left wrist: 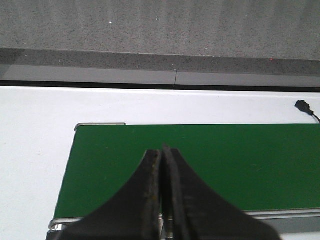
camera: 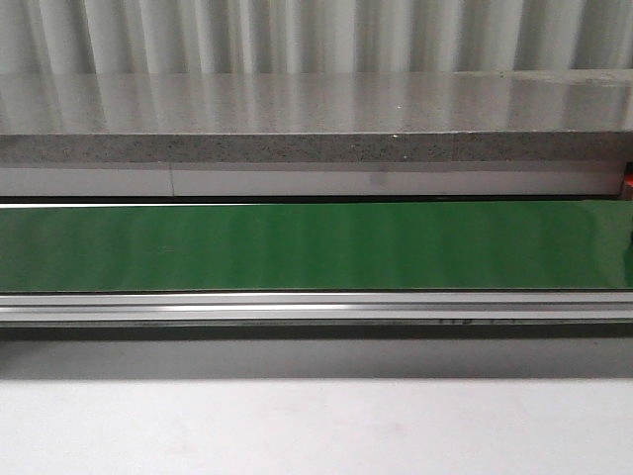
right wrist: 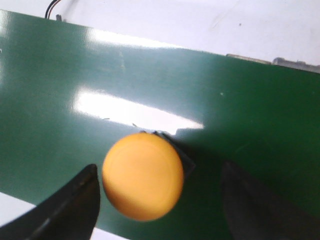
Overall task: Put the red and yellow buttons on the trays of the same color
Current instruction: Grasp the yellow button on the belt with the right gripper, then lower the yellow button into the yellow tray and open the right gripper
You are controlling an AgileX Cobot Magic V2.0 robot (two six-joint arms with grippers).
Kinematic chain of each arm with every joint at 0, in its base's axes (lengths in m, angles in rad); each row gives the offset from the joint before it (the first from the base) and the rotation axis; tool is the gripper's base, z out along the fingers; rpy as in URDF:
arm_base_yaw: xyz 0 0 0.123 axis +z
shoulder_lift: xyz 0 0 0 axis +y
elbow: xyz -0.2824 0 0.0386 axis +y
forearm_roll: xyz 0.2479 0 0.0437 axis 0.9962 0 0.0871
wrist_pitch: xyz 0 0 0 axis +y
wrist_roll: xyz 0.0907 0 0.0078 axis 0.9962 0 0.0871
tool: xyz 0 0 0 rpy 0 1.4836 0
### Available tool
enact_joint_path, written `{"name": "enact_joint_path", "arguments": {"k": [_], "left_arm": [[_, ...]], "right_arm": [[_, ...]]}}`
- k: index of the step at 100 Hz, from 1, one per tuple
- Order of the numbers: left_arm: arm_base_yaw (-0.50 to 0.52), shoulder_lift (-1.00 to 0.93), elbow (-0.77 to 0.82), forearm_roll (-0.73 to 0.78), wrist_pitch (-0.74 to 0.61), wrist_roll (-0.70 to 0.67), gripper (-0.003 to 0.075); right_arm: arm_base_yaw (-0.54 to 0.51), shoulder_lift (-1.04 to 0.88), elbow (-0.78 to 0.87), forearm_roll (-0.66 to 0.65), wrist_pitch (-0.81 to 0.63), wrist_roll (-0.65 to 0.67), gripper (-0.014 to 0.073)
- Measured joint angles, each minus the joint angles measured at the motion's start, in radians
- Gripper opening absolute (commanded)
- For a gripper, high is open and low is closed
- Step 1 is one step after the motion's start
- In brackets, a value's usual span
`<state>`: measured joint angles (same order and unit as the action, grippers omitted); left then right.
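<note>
the right gripper (right wrist: 157, 200) had its fingers spread wide around the yellow button (right wrist: 143, 176) on the green belt (right wrist: 250, 125), seemingly poised to grip it, while the left gripper (left wrist: 162, 165) hung pressed closed, empty.

1. Yellow button (right wrist: 143, 176): round, orange-yellow domed cap on a dark square base.
2. Sits upright on the green conveyor belt (right wrist: 200, 100), near its edge.
3. Slightly blurred; lies beside a bright glare patch.
</note>
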<state>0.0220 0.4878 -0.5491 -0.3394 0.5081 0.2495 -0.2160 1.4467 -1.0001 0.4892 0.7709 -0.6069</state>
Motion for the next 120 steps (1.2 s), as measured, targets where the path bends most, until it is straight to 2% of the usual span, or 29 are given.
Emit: {"name": "enact_joint_path", "arguments": {"k": [21,26,41,50,68,87,103,120], "left_arm": [[0.000,0.000,0.000,0.000,0.000,0.000,-0.0020],[0.000,0.000,0.000,0.000,0.000,0.000,-0.0020],[0.000,0.000,0.000,0.000,0.000,0.000,-0.0020],[0.000,0.000,0.000,0.000,0.000,0.000,-0.0020],[0.000,0.000,0.000,0.000,0.000,0.000,-0.0020],[0.000,0.000,0.000,0.000,0.000,0.000,-0.0020],[0.000,0.000,0.000,0.000,0.000,0.000,-0.0020],[0.000,0.000,0.000,0.000,0.000,0.000,-0.0020]], "right_arm": [[0.000,0.053,0.000,0.000,-0.053,0.000,0.0479],[0.000,0.060,0.000,0.000,-0.063,0.000,0.0428],[0.000,0.064,0.000,0.000,-0.071,0.002,0.0183],[0.000,0.064,0.000,0.000,-0.071,0.005,0.0103],[0.000,0.049,0.000,0.000,-0.065,0.032,0.0097],[0.000,-0.050,0.000,-0.038,-0.060,0.076,0.0097],[-0.019,-0.146,0.000,-0.169,-0.037,0.208,0.0097],[-0.103,-0.233,0.000,-0.328,0.021,0.405,0.0097]]}}
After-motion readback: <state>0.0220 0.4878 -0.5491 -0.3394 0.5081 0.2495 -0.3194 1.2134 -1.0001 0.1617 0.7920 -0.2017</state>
